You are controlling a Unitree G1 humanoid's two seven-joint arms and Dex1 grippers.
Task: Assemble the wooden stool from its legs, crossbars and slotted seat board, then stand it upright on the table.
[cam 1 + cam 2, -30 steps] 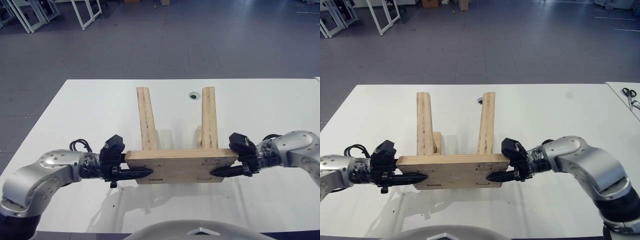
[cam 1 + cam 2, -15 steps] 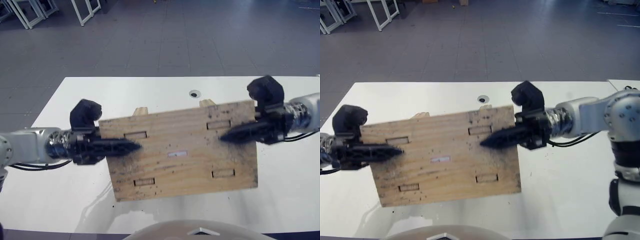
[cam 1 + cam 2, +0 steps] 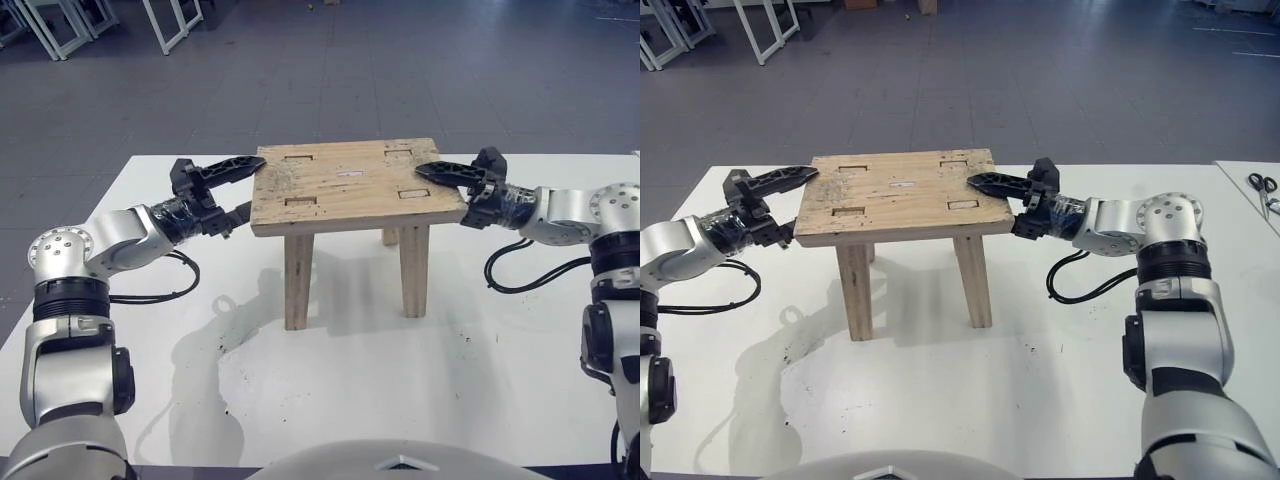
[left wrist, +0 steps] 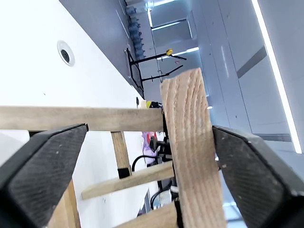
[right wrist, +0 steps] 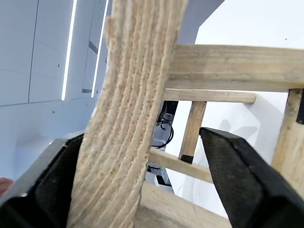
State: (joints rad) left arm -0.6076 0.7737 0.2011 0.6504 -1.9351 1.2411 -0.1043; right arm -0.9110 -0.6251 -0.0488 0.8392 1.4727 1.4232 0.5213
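- I see the white table (image 3: 330, 400) carrying the wooden stool (image 3: 350, 190), which stands upright on its legs near the middle.
- A round cable hole (image 4: 65, 54) sits in the tabletop.
- Dark specks (image 3: 226, 410) dot my near side.

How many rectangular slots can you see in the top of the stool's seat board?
4, one near each corner of the seat board: far-left slot, far-right slot, near-left slot, near-right slot. None looks hidden.
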